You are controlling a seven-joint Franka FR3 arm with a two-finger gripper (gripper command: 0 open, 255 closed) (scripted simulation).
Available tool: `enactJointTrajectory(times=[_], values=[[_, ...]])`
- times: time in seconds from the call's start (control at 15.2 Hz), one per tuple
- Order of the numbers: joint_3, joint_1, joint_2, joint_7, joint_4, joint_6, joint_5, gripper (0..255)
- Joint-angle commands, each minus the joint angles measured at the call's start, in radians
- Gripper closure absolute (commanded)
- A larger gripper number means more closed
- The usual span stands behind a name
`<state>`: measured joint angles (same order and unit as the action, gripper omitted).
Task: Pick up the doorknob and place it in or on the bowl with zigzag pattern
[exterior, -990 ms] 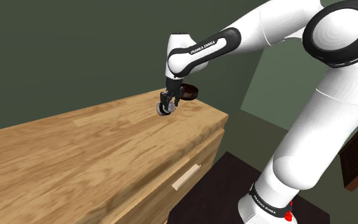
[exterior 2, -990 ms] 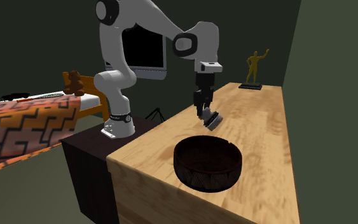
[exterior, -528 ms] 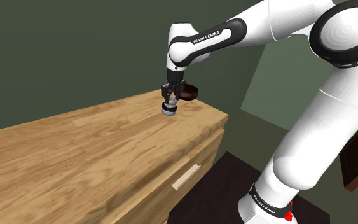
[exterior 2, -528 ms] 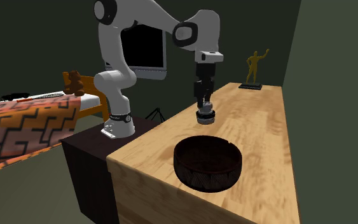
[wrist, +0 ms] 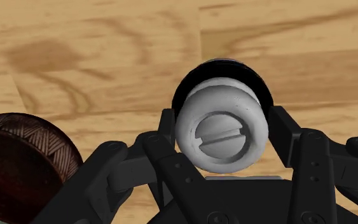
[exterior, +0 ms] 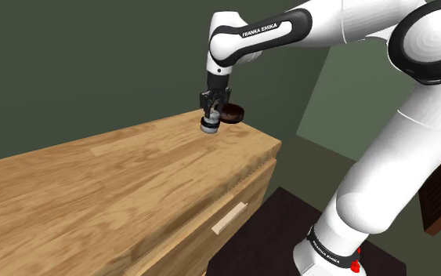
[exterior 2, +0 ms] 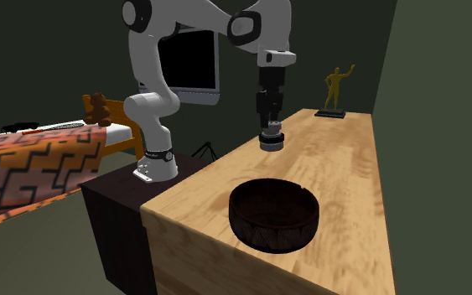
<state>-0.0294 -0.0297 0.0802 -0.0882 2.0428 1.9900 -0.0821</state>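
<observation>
Between the two black fingers (wrist: 284,130) of the all-black gripper (wrist: 223,127), a pale grey round doorknob (wrist: 220,130) with a slotted face is clasped, and both fingers are pressed against its sides. Behind the knob, a light wooden cabinet top (wrist: 107,51) with streaked grain is seen. A dark brown round bowl (wrist: 18,159) marked with zigzag lines is set off to one side of the gripper, apart from the knob.

From the shoulder view, a pale drawer handle (exterior: 229,218) is shown on the cabinet front. Farther off, the doorknob (exterior: 209,125) is held under the gripper (exterior: 211,118) near the far end of the top, with the bowl (exterior: 232,114) just beyond it.

From the second exterior view, the bowl (exterior 2: 274,214) is placed nearest the camera on the cabinet top (exterior 2: 351,159). Beyond it the doorknob (exterior 2: 271,141) is carried below the upright gripper (exterior 2: 270,132) and appears to be raised off the wood. At the far end a small gold figurine (exterior 2: 337,88) is stood. At that view's left, the arm is mounted on a dark box stand (exterior 2: 116,209), behind which a bed with an orange and black patterned cover (exterior 2: 33,163) and a brown teddy bear (exterior 2: 99,107) are seen.
</observation>
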Motion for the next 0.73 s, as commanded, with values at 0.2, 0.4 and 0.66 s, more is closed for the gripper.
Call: enactJointTrajectory(times=[0.2, 0.4, 0.66], values=[[-0.001, 0.001, 0.013, 0.004, -0.051, -0.064, 0.003, 255], [-0.001, 0.001, 0.017, 0.007, -0.079, -0.096, 0.004, 255], [0.048, -0.041, -0.036, 0.097, -0.14, -0.097, 0.003, 255]])
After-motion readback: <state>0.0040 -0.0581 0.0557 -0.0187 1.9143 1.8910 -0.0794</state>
